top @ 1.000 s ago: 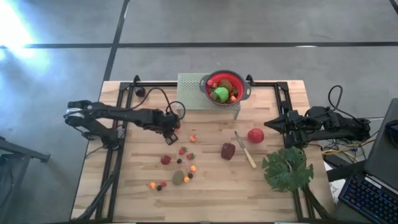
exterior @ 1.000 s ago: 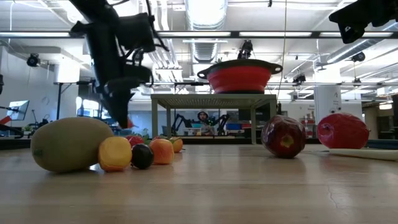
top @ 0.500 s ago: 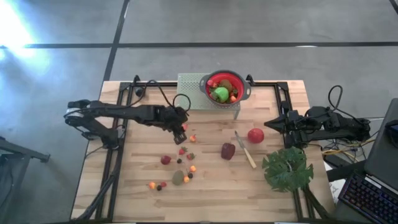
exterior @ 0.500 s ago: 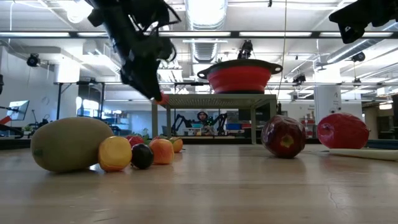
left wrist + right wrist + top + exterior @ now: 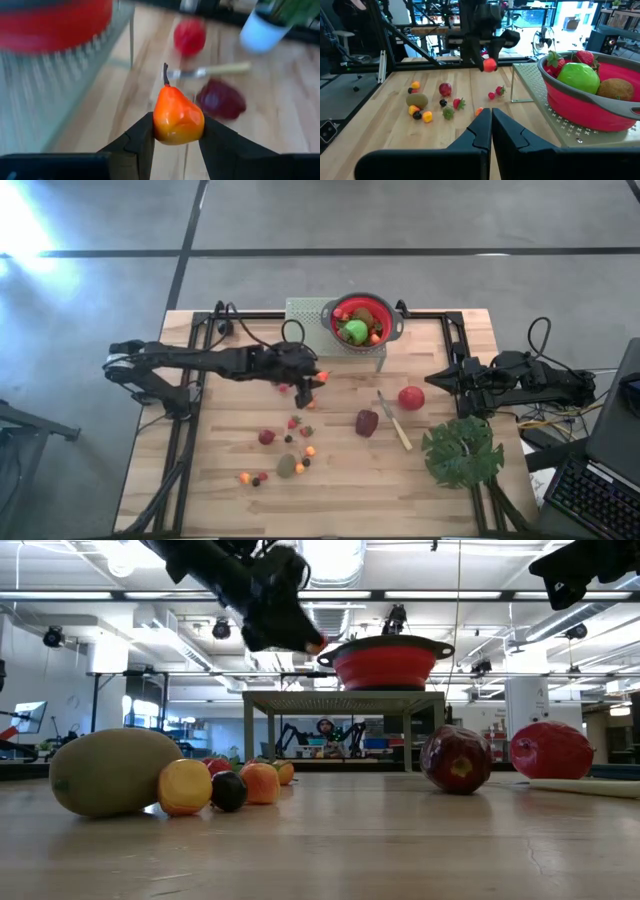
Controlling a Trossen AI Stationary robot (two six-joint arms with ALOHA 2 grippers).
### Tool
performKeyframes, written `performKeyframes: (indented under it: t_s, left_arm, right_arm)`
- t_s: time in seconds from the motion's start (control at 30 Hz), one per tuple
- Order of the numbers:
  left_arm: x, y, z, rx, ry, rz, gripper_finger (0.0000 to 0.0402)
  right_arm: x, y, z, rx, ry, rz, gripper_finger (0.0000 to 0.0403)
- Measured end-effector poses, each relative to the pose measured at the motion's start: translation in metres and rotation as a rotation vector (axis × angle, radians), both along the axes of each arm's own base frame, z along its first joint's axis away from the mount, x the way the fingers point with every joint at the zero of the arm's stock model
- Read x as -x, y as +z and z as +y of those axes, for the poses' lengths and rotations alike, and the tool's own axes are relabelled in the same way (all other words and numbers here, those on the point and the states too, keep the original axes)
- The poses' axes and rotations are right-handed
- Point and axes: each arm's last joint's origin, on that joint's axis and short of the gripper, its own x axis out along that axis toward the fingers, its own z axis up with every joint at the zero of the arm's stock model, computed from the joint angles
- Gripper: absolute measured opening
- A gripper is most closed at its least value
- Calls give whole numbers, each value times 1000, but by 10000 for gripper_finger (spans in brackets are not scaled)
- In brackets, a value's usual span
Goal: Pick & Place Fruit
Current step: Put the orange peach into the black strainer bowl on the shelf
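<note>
Left wrist view shows our left gripper clamped on a small orange pear, carried in the air just short of the red colander on its perforated stand. We judge the grip narrow on a rounded, glossy body; a quick swing could roll it free onto the table, short of the colander. Our right gripper waits well away from the colander, fingers together and empty.
</note>
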Motion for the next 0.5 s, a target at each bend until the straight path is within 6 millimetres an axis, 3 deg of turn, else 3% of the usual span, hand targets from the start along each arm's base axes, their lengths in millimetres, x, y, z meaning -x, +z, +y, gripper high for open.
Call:
performKeyframes:
  t_s: [0.3,0.5]
  left_arm:
    - [-11,31,5,-150,-2,-331,140]
    - [-11,44,12,-344,145,-409,140]
  right_arm:
    - [0,0,0,0,0,1,8]
    - [0,0,0,0,0,0,8]
